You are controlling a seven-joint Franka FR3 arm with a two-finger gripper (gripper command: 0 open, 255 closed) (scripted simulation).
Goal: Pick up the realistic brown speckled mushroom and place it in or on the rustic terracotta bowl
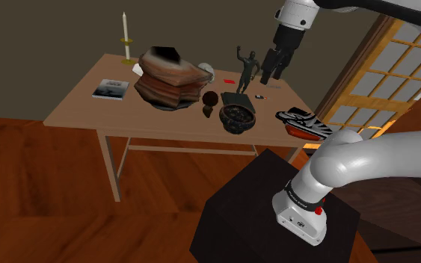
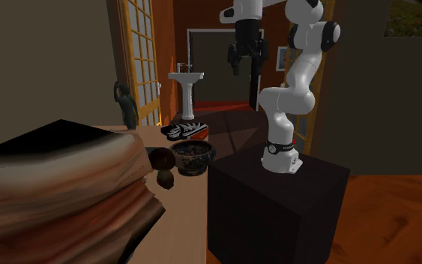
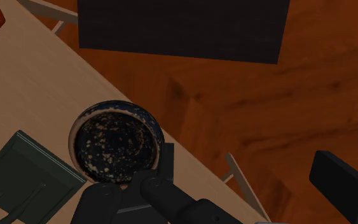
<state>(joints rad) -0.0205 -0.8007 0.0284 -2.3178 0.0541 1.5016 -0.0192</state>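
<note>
The bowl (image 1: 237,124) sits close to the table's (image 1: 89,104) edge nearest the stand (image 1: 261,217), with wooden floor beyond. The air above it is open. A dark figurine (image 1: 244,69) rises just behind it, and a striped shoe (image 1: 306,123) lies toward the shoulder view's right. The arm reaches high over the table with the gripper (image 1: 271,73) pointing down, well above the things. Its fingers (image 3: 341,189) are spread and pinch nothing. The dark bowl's speckled inside is empty. The brown mushroom (image 1: 210,99) stands on the table just beside the bowl, between it and a large layered brown heap (image 1: 171,78).
</note>
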